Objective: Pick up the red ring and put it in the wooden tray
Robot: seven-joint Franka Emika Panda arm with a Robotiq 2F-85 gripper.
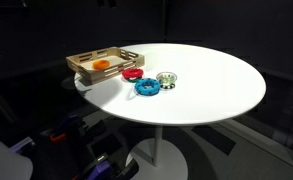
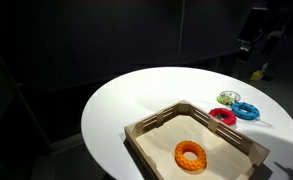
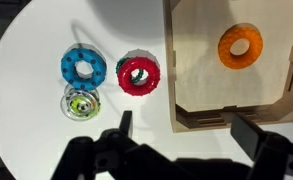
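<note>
A round white bench [image 1: 221,95] stands in a dark room. Both exterior views show its smooth top brightly lit, while everything around it sinks into shadow. It rests on a single white pedestal [image 1: 164,135] that widens to a round base [image 1: 176,158] on the dark floor [image 1: 261,150]. Behind it the wall [image 2: 76,40] is near black, crossed by a faint vertical seam [image 2: 182,30]. In the wrist view the bench top is plain white.

Black, blocky two-fingered hand [image 3: 183,125]
</note>
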